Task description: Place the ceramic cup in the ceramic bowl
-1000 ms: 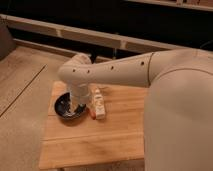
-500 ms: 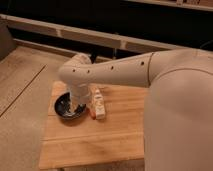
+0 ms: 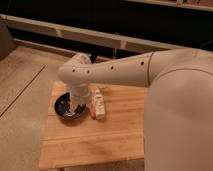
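Smooth cream-white arm, thick and rounded, small dark holes dotting its shell, a bulbous joint up front; the pale gripper hangs over the ceramic bowl.

No visible change: hand over ceramic bowl

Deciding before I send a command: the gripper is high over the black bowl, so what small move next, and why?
Probably a short straight lift. The gripper is high over the ceramic bowl, the wrist hides the ceramic cup, and the bottle is close beside the bowl, so rising vertically would reveal the cup without nudging anything.
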You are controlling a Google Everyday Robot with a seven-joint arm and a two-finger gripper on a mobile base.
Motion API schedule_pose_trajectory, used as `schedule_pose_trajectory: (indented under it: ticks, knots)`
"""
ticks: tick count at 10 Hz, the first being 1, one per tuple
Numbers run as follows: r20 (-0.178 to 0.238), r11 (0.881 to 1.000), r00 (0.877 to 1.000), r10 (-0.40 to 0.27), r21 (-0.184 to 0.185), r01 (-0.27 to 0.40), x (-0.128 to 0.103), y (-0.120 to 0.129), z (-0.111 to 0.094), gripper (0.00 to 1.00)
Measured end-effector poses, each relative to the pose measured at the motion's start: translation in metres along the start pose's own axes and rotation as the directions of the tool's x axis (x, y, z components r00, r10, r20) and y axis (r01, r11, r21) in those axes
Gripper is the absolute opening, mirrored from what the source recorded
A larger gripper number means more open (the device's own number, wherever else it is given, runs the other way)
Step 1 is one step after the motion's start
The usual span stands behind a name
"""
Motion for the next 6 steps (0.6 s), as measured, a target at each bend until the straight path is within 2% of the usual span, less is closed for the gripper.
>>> schedule_pose_trajectory:
  ticks: [1, 2, 3, 4, 6]
  knots:
    - [0.055, 1.0, 0.998, 0.0, -0.028, 0.002, -0.016, 0.005, -0.005, 0.65]
    - [0.131, 0.997, 0.991, -0.011, -0.068, 0.02, -0.037, 0.009, -0.016, 0.65]
    - [0.203, 0.994, 0.979, -0.032, -0.1, 0.053, -0.055, 0.011, -0.029, 0.65]
    - [0.301, 0.982, 0.95, -0.081, -0.14, 0.128, -0.074, 0.014, -0.05, 0.65]
    - [0.381, 0.967, 0.916, -0.123, -0.162, 0.197, -0.086, 0.016, -0.069, 0.65]
